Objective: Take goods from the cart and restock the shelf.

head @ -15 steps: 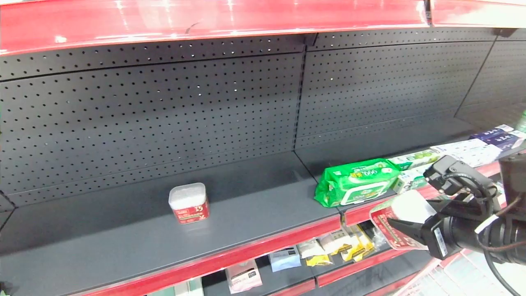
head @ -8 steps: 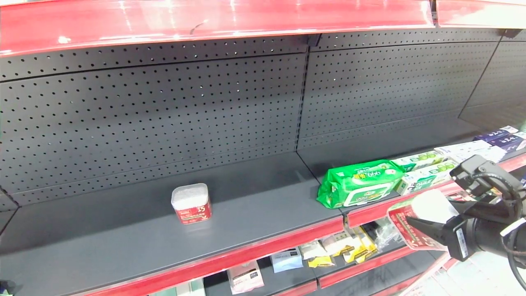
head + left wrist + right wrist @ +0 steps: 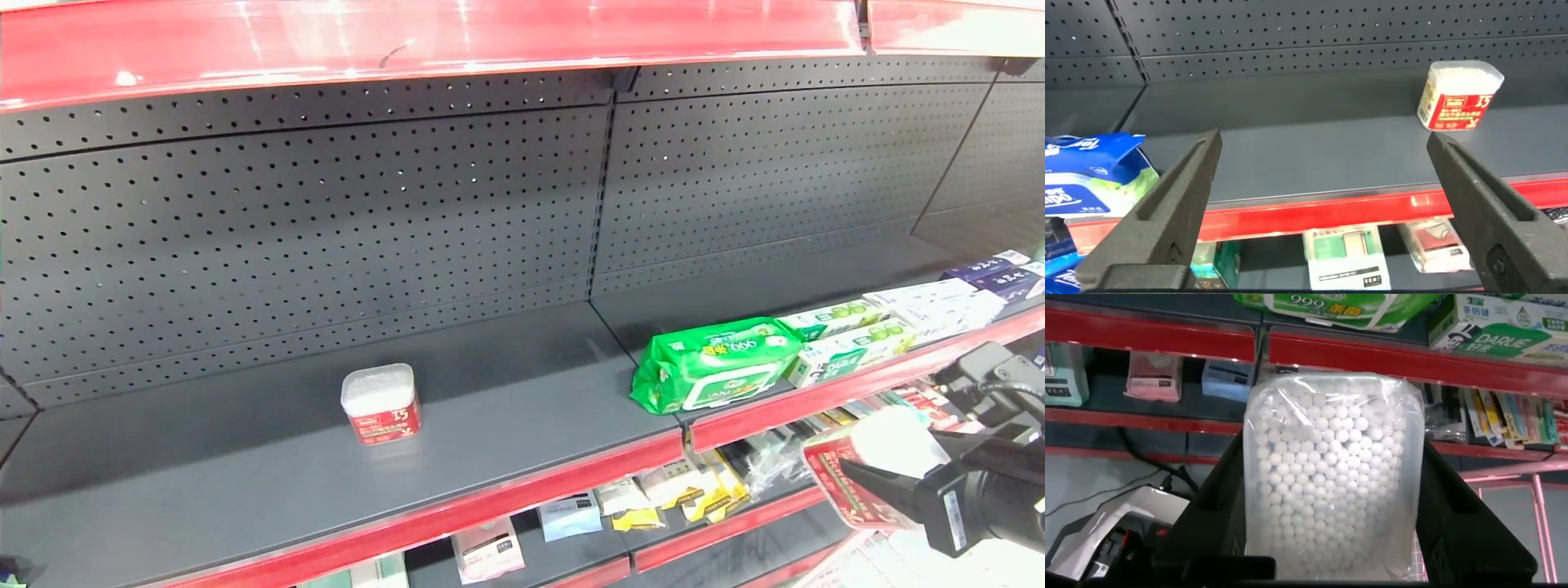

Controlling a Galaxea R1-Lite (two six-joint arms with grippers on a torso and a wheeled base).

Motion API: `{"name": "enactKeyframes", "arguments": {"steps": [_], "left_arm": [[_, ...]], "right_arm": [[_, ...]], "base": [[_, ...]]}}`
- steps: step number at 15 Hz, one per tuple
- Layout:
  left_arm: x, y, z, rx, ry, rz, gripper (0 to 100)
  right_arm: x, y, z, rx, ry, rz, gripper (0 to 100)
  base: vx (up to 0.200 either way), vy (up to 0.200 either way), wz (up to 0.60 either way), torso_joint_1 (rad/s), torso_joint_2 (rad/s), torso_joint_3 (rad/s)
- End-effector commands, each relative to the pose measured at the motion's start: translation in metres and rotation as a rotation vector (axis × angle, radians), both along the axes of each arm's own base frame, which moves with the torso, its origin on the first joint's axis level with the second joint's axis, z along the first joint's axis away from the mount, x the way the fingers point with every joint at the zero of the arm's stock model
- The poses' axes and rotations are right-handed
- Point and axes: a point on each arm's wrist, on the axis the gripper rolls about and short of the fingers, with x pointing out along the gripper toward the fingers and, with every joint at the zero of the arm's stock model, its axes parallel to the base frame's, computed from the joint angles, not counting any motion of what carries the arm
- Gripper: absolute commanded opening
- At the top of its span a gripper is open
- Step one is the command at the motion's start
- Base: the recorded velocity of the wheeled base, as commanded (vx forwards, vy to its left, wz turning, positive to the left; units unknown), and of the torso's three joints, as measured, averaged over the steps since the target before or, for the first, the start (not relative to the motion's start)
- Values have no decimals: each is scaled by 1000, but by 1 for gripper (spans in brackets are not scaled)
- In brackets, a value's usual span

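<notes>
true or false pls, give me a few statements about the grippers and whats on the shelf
1. The right gripper holds a cotton swab box. True.
2. The left gripper is shut on a pack of wipes. False: it is open and holds nothing.
3. Two swab boxes stand on the grey shelf. False: one standing swab box is there; the other is in the right gripper, off the shelf's front edge.
4. The green wipes pack lies on the shelf to the right of the standing swab box. True.
</notes>
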Motion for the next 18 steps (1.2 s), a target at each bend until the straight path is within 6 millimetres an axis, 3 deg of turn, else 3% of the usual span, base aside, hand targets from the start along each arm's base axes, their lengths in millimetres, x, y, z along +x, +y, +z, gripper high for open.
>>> {"name": "enactKeyframes", "arguments": {"steps": [1,5,11,16,18], "left_arm": [[0,0,0,0,1,1,100],[0,0,0,0,1,1,100],[0,0,0,0,1,1,100],[0,0,0,0,1,1,100],[0,0,0,7,1,-7,100]], "right_arm": [[-6,-3,2,4,-20,-14,0],[-8,-4,-1,3,-14,-14,0],[-14,-6,0,7,-35,-17,0],[-41,-19,4,26,-133,-85,0],[-63,-24,6,30,-165,-116,0]], "base": [[0,0,0,0,0,0],[0,0,0,0,0,0],[0,0,600,2,1,2],[0,0,0,0,0,0],[0,0,0,0,0,0]]}}
